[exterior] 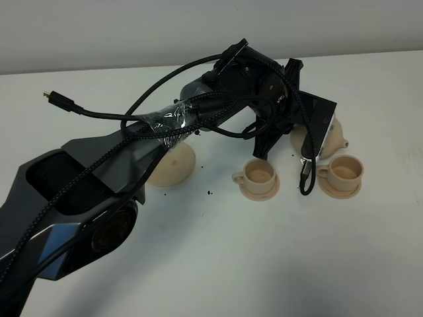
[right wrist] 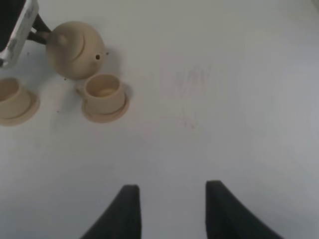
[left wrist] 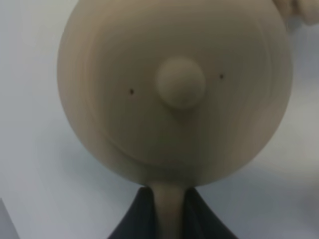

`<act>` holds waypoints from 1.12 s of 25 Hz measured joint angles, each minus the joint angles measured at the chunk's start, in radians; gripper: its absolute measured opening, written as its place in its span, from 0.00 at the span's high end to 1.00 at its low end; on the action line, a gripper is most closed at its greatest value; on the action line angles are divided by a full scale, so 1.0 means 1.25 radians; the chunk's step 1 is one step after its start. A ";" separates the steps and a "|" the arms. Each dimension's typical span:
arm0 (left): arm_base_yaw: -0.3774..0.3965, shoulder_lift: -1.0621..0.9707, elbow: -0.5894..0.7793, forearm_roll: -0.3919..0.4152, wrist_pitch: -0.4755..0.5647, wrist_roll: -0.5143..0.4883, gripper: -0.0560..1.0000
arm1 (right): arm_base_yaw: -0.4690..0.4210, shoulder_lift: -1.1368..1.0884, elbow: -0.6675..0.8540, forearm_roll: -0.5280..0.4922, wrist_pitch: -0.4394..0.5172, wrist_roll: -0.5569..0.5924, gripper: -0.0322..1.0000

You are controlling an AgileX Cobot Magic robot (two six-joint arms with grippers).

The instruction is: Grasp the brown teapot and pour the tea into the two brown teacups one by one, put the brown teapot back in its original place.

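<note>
Brown teapot (exterior: 336, 132): gripped at its loop handle by the left gripper (left wrist: 167, 193), both dark fingers (left wrist: 142, 221) pressed tight against the handle from either side. Hangs just behind the right-hand teacup (exterior: 346, 170) as seen from the high camera, short spout pointing out toward the right of that view, most of the belly masked by the wrist and its camera bracket (exterior: 318, 122). Appears lifted clear of the white table (exterior: 218, 264) (underside hidden, so contact cannot be ruled out). Fills the left wrist view from above: round lid (left wrist: 174, 124) with a centre knob (left wrist: 180, 82) and a tiny dark hole on each side of it. Right-hand teacup: upright on its small saucer (exterior: 341, 189), loop handle turned toward the left-hand teacup (exterior: 259, 174). Left-hand teacup: upright too on a matching saucer (exterior: 256, 193), handle to the left, near its twin but not touching. Wide saucer (exterior: 177, 168): farther left in the high view, well apart from the pot, partly covered by the left arm (exterior: 99, 178) and its taped cable bundle (exterior: 175, 119). A few dark specks (exterior: 210, 193) on the table between wide saucer and left-hand teacup. Right gripper (right wrist: 172, 185): fingers spread apart, gripping nothing, poised over bare table well away from pot and cups
</note>
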 joint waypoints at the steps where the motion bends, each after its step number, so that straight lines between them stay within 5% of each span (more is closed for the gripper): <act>1: -0.001 0.000 0.000 0.007 -0.002 0.000 0.81 | 0.000 0.000 0.000 0.000 0.000 0.000 0.64; 17: -0.027 0.000 0.000 0.101 -0.058 0.002 0.81 | 0.000 0.000 0.000 0.000 0.000 0.000 0.64; 28: -0.028 0.000 0.000 0.107 -0.074 0.093 0.81 | 0.000 0.000 0.000 0.000 0.000 0.000 0.64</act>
